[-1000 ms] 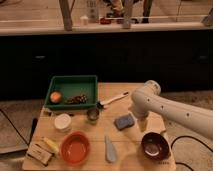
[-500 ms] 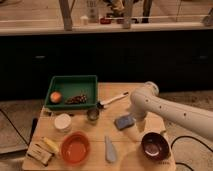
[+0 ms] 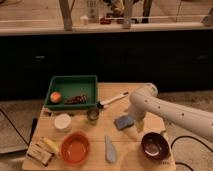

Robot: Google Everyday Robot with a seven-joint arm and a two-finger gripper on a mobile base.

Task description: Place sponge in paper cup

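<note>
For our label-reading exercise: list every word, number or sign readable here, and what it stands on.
None readable.
The paper cup, sponge, green tray and orange bowl show no print.
Back-counter items are too blurred to read.
The end effector, open just right of the sponge, shows no marking.

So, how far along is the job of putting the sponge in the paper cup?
Nothing is finished: the sponge lies on the table, apart from the paper cup. In hand: the gripper, fingers open, hangs close beside the sponge. Left: grasp, carry, drop in.
</note>
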